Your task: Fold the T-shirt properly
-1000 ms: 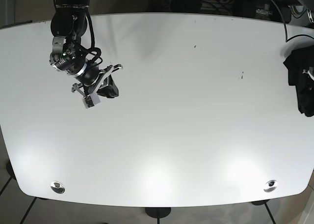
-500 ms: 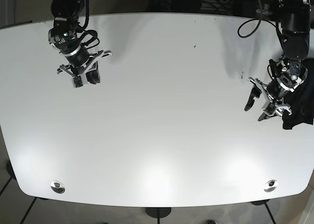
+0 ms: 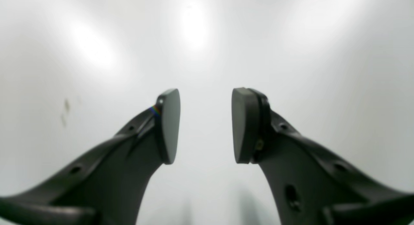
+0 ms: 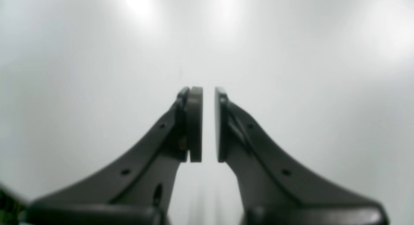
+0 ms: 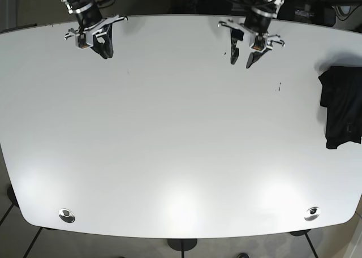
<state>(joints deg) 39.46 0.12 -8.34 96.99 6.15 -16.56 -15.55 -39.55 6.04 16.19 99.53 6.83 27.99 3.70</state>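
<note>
The black T-shirt [image 5: 340, 106] lies in a compact bundle at the right edge of the white table [image 5: 181, 156], with no gripper touching it. My left gripper [image 5: 241, 59] hovers at the back of the table, right of centre, well away from the shirt. Its wrist view shows it [image 3: 205, 126] open and empty over bare table. My right gripper [image 5: 106, 51] is at the back left. In its wrist view the gripper [image 4: 208, 124] holds nothing and its pads stand almost together with a thin gap.
Two round metal discs sit near the front edge, one at the left [image 5: 67, 215] and one at the right [image 5: 311, 213]. Small dark specks [image 5: 279, 87] mark the table near the shirt. Cables and equipment stand behind the back edge.
My left arm moved from beside the shirt at the right to the back centre-right. My right arm drew back toward the far left corner. The shirt stays at the right edge.
</note>
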